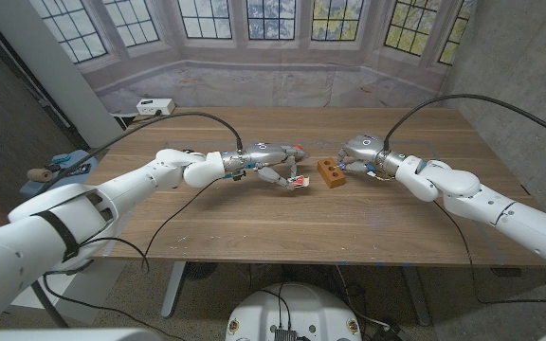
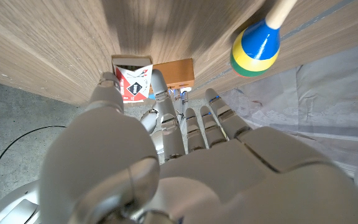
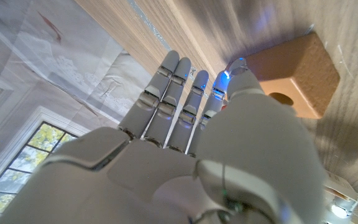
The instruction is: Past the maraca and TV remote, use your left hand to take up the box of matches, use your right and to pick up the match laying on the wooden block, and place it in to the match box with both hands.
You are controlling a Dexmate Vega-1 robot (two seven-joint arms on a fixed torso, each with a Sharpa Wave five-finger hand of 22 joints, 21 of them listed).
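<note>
Wooden table point(image 1: 254, 227), long side across the head view, both arms reaching in toward its middle. Left hand point(image 1: 271, 163) comes from the robot's left; fingers pinch the box of matches point(image 1: 297, 181), red-and-white label showing, also seen in the left wrist view point(image 2: 132, 79) between thumb and a finger, drawer end seemingly open though hard to confirm. Box sits just left of the wooden block point(image 1: 329, 173), near but apart. Right hand point(image 1: 361, 154) is on the block's far right side, close to touching; in the right wrist view the fingers point(image 3: 178, 93) stretch out straight and side by side beside the block point(image 3: 291, 71), nothing plainly held. The match itself too small to make out on the block, so its long axis is unclear. Judgement: the right hand is the nearer one to the block's top; it must come leftward and down over it, while the left holds the box steady alongside. Maraca point(image 2: 256, 48) head, blue, yellow and green, lies beyond the left hand.
</note>
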